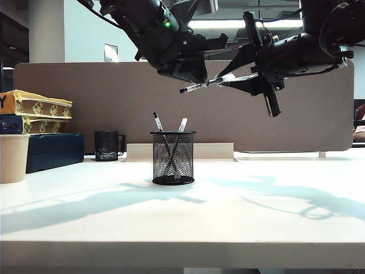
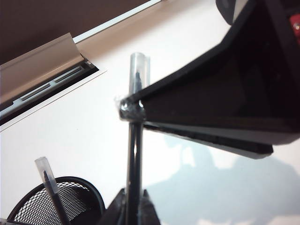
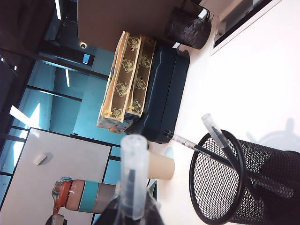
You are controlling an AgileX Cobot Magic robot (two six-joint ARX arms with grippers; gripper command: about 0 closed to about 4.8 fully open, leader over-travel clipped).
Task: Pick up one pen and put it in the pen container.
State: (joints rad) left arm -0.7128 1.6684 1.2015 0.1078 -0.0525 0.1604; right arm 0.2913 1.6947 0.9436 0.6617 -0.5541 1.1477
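High above the table, a pen (image 1: 197, 87) with a clear barrel hangs nearly level between both grippers. My left gripper (image 1: 206, 81) is shut around its middle, the barrel (image 2: 135, 154) running away from the jaws. My right gripper (image 1: 229, 79) has closed near one end; its fingertips (image 2: 127, 108) pinch the barrel just below the clear cap (image 3: 133, 173). Below stands the pen container (image 1: 173, 160), a black mesh cup (image 3: 262, 187) with two other pens (image 1: 158, 123) leaning inside.
A dark mug (image 1: 106, 145) and a grey cable tray (image 1: 179, 151) sit at the back by the brown partition. At the left are a beige cup (image 1: 12, 158), a dark blue case (image 1: 54, 151) and stacked boxes (image 1: 40, 114).
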